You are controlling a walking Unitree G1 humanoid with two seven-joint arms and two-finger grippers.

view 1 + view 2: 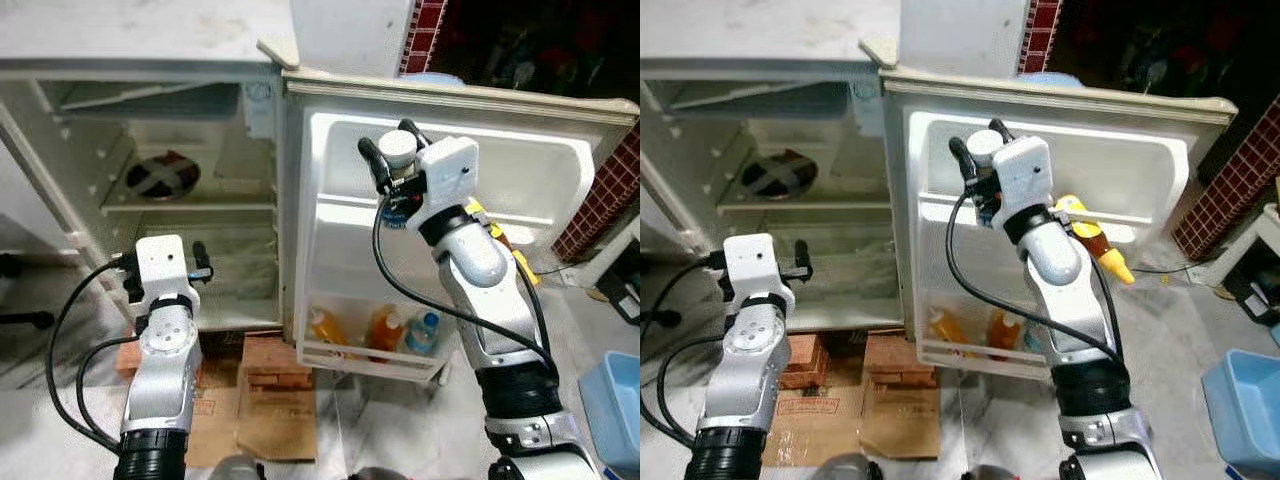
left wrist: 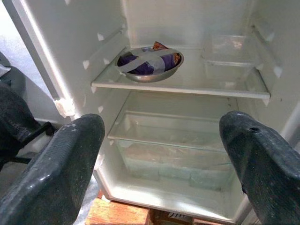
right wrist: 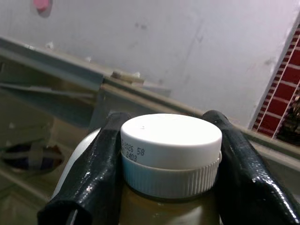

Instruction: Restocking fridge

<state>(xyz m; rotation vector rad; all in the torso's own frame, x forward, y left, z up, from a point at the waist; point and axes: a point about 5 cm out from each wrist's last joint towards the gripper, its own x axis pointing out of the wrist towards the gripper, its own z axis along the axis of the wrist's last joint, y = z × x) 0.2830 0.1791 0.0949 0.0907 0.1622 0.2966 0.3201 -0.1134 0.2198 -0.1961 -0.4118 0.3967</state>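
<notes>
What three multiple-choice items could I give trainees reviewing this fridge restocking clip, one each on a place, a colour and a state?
1. Where does the taped round metal bowl sit?
A. on a shelf inside the white fridge
B. in the door's bottom rack
C. on the floor

2. What colour is the screw cap of the bottle in the right hand?
A. red
B. white
C. blue

3. What state is the left hand in?
A. shut on a bottle
B. shut on nothing
C. open, holding nothing

Key: 1 A, the left wrist view shows the bowl on a fridge shelf. 2 B, the right wrist view shows a white ribbed cap between the black fingers. 3 C, its fingers stand wide apart with only the fridge interior between them.
</notes>
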